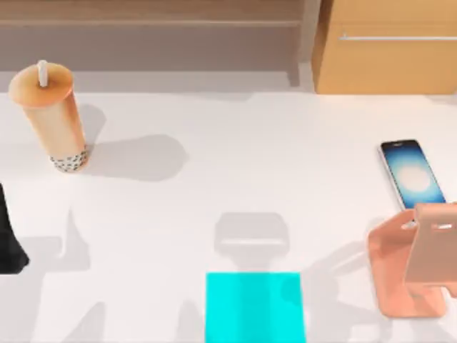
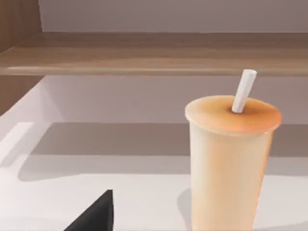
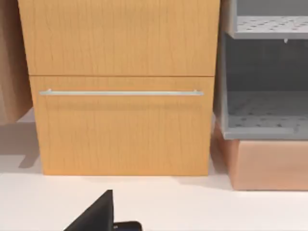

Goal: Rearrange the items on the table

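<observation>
Standing beyond left gripper (image 1: pixel 8 243): bubble-tea cup (image 1: pixel 53 114)

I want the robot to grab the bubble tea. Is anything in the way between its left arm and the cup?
Nothing visible blocks it. The bubble-tea cup stands upright at the table's far left, and only bare tabletop lies between it and the left gripper at the left edge.

Cup: orange bubble-tea cup (image 2: pixel 230 168), upright on the white table (image 2: pixel 96 159)
Straw: white straw (image 2: pixel 243 90), tilted
Backdrop: wooden shelf (image 2: pixel 144 53)
</observation>
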